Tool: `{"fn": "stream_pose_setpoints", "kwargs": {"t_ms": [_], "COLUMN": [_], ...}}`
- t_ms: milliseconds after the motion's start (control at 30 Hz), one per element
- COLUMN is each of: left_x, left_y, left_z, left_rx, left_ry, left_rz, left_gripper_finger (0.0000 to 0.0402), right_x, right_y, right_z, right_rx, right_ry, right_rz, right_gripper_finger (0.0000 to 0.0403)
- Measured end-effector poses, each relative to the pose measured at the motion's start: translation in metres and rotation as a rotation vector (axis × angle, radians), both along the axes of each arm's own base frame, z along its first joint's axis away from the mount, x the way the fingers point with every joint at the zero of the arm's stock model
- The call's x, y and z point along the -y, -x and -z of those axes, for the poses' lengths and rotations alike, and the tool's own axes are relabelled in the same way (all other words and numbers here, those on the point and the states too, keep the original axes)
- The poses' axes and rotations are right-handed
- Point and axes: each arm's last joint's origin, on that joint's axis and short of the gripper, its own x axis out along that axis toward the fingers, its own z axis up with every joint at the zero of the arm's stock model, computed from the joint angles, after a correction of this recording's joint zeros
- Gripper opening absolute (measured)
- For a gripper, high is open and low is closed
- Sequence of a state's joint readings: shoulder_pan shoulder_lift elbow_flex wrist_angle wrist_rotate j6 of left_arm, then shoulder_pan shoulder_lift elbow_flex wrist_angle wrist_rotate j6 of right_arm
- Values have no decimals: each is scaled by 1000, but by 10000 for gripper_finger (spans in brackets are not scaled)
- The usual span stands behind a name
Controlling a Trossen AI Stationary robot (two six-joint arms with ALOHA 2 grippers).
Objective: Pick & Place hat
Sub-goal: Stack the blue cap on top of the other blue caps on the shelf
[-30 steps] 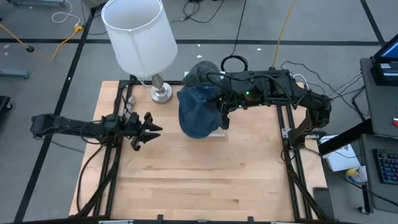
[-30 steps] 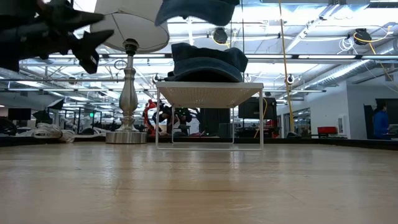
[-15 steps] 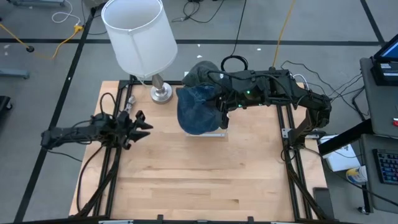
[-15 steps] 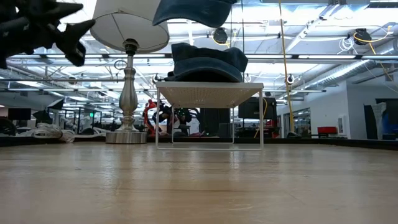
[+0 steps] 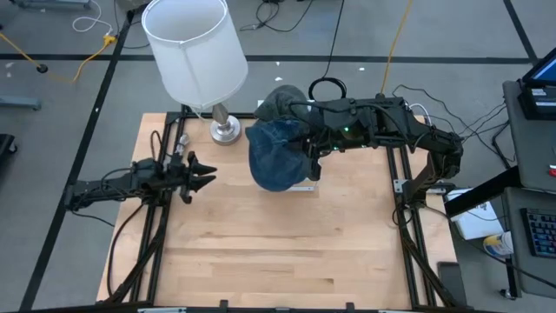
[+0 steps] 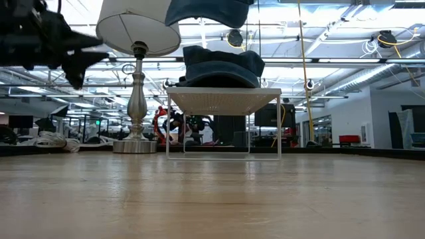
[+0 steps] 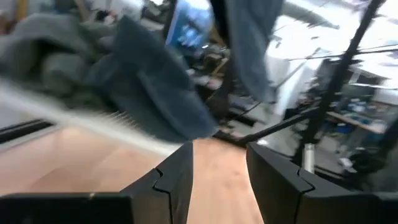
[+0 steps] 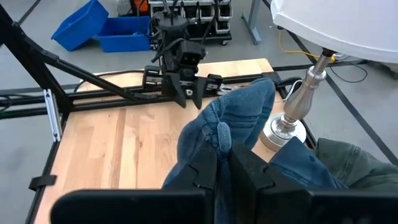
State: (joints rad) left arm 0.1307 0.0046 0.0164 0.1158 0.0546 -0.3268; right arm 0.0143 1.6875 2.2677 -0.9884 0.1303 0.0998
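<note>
Right gripper [image 8: 222,163] holding blue hat [image 5: 276,154]
Jaws pinched on hat fabric; left gripper [image 5: 201,172], jaws spread, empty, well apart.

Blurred hats [image 7: 149,93], left wrist view

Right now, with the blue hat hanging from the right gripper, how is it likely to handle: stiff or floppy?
Probably floppy: the blue hat sags and folds where the right gripper pinches its fabric. Likely light too, since a small pinch at one edge carries it. It may swing or drape unevenly when lowered toward the white rack, so placement could be imprecise.
</note>
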Motion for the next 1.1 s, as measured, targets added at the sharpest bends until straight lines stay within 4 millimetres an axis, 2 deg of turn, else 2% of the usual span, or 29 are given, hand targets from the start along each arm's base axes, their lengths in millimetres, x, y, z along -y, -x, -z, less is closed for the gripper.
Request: {"fn": "stream_pose_setpoints", "kwargs": {"t_ms": [100, 367, 533, 867, 1100], "left_x": [-1, -2, -2, -2, -2], "left_y": [-1, -1, -1, -1, -1], "left_z": [7, 10, 10, 10, 10], "left_rx": [-67, -109, -109, -106, -105], "left_ry": [40, 69, 67, 65, 63], "left_rz": [-43, -48, -50, -52, -52], "left_gripper_finger": [152, 152, 152, 152, 152], "right_x": [0, 0, 0, -3, 4], "right_y": [0, 1, 4, 13, 18], "right_z": [0, 2, 8, 13, 7], "right_rx": [-3, -25, -88, -172, -147], "right_ry": [18, 28, -19, -209, -163], "right_rz": [-9, -15, 6, -75, -86], "right_gripper_finger": [13, 13, 12, 12, 12]}}
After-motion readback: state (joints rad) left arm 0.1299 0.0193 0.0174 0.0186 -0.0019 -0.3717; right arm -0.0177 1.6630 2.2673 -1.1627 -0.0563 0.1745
